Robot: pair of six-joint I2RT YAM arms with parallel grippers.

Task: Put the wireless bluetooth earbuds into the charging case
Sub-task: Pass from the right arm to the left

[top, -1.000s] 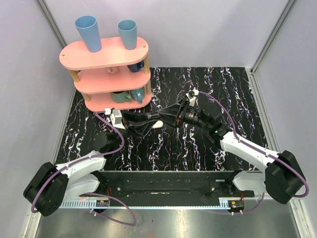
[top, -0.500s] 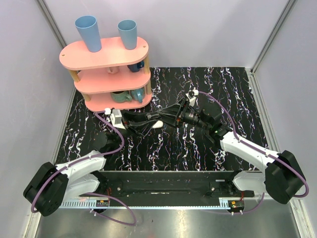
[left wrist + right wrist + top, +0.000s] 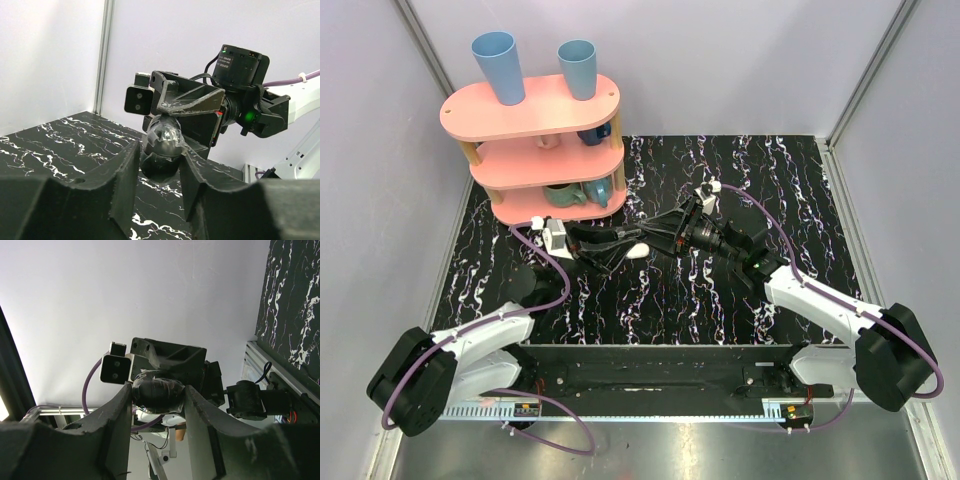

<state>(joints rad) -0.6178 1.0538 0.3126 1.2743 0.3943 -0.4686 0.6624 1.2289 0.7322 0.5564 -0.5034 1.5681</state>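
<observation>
Both grippers meet over the middle of the table. The charging case (image 3: 638, 251) shows as a small dark, glossy shape between them, held above the tabletop. In the left wrist view the case (image 3: 162, 142) is a glossy rounded shape, dark against the light, and my left gripper (image 3: 159, 150) is shut on its lower part with both fingers touching it. In the right wrist view the case (image 3: 159, 389) fills the gap of my right gripper (image 3: 159, 392), which is shut on its sides. The left gripper (image 3: 623, 243) and right gripper (image 3: 653, 241) face each other. The earbuds are hidden.
A pink three-tier shelf (image 3: 530, 115) stands at the back left. It carries two blue cups (image 3: 498, 68) on top and mugs on its lower tiers, close behind the left arm. The black marbled table (image 3: 770, 180) is bounded by grey walls.
The left jaws have drawn in a little around the case. Both arms and the case stay almost where they were.
</observation>
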